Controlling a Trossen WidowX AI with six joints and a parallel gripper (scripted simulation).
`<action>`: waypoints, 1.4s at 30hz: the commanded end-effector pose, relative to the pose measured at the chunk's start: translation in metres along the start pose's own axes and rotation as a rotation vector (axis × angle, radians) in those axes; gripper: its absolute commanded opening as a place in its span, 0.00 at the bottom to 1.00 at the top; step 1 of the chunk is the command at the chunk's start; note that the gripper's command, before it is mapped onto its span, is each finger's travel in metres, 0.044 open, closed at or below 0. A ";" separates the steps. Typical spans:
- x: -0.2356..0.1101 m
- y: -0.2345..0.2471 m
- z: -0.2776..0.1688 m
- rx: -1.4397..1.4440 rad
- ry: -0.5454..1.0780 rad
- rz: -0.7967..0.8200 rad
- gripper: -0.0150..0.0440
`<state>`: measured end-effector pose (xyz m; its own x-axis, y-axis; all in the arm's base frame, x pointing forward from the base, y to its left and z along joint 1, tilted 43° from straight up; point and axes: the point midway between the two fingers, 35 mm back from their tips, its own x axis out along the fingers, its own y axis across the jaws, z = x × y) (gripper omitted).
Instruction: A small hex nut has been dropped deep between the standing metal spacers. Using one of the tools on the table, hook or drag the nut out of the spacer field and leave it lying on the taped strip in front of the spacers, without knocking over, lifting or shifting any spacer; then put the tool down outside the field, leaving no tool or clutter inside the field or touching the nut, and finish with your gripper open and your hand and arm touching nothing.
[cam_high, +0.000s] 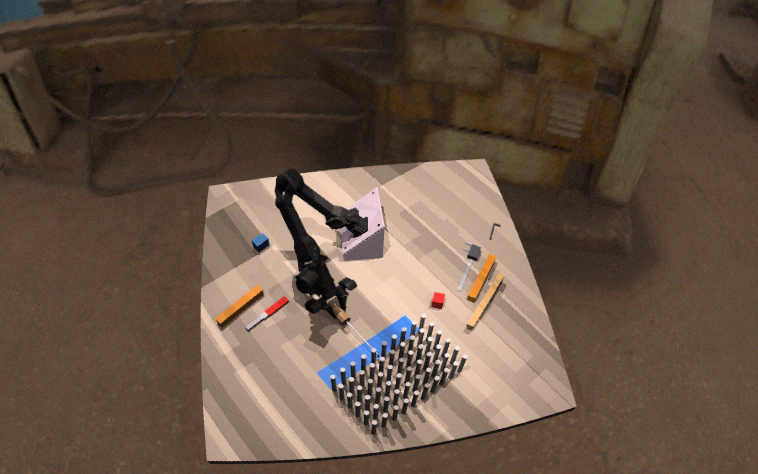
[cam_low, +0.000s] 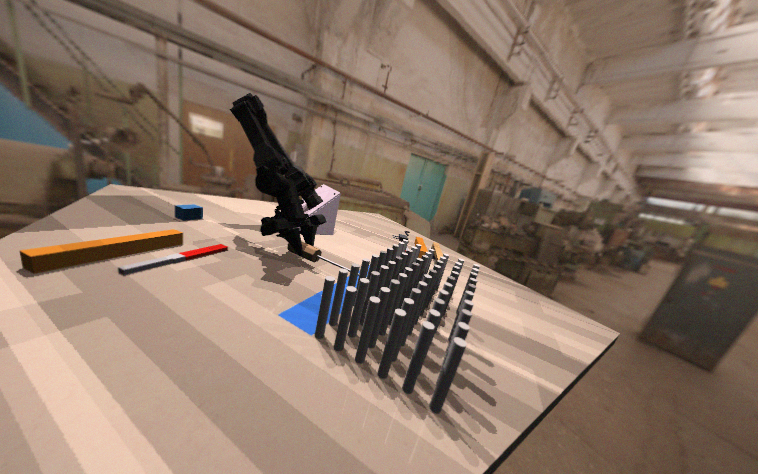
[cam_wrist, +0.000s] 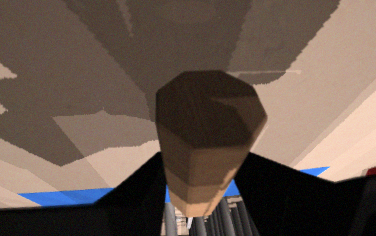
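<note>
one arm reaches down beside the blue taped strip; its gripper is clamped partway closed on the wooden handle of a hook tool, whose thin wire shaft slants across the strip toward the near edge of the standing spacers. in the wrist view the handle fills the middle, black fingers on both sides, strip and spacer tops below. the wire's tip is too fine to place exactly. the hex nut cannot be made out in any view; it is hidden among the spacers or too small. all visible spacers stand upright. a red-ended bar and an orange bar lie well apart from the field.
</note>
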<state>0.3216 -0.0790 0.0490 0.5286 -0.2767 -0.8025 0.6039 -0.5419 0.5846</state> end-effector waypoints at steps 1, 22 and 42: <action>0.001 0.004 -0.005 0.004 0.006 0.010 0.25; 0.009 0.005 -0.016 0.005 0.006 0.011 0.25; 0.016 0.005 -0.027 0.006 0.007 0.011 0.25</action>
<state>0.3430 -0.0664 0.0400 0.5284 -0.2762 -0.8028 0.6034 -0.5430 0.5840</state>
